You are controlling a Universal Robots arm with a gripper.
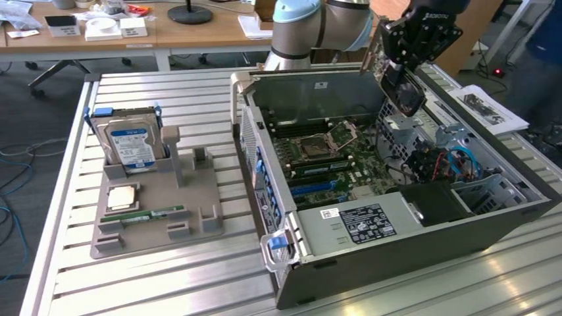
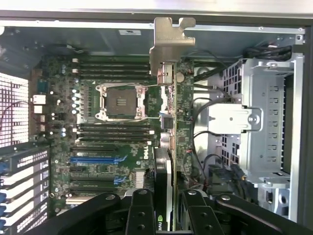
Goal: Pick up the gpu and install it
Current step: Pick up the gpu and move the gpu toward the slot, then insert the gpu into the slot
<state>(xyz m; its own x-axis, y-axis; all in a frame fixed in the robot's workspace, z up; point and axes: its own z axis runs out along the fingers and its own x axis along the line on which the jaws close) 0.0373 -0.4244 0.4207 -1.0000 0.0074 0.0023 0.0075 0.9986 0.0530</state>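
Gripper [image 1: 401, 74] is hanging, pointing down, above the open computer case [image 1: 412, 257], its fingers [image 2: 141, 215] clamping the gpu [image 2: 182, 122] edge-on below it. Motherboard [image 2: 98, 161] is lying beneath the card with open room around it; drive cage [image 2: 269, 117] is standing close beside.

Bright, even light; soft shadows

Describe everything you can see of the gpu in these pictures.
The gpu is a thin green circuit card with a black cooler and a silver metal end bracket. The gripper is shut on it and holds it on edge above the open computer case, not yet seated in a slot.
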